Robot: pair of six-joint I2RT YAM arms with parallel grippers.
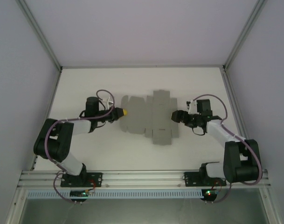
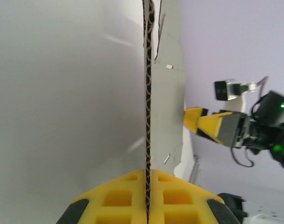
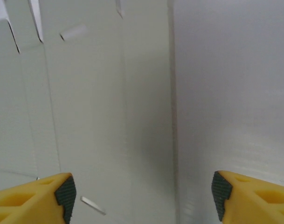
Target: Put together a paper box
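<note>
The paper box point(image 1: 148, 116) is a flat grey die-cut sheet with flaps, held up over mid-table by my left gripper. My left gripper point(image 1: 123, 112) is at its left edge. In the left wrist view the yellow fingers point(image 2: 128, 200) are pressed together on the sheet's corrugated edge, and the paper box point(image 2: 169, 93) runs away edge-on from my left gripper point(image 2: 148, 207). My right gripper point(image 1: 174, 115) is at the sheet's right edge, with its yellow tips point(image 2: 196, 120) beside the cardboard. In the right wrist view my right gripper point(image 3: 142, 198) stands open, its pads wide apart over the paper box point(image 3: 86, 116).
The white table point(image 1: 86, 154) has free room in front of and behind the sheet. Enclosure walls rise on the left, right and back. An aluminium rail point(image 1: 146, 177) with both arm bases runs along the near edge.
</note>
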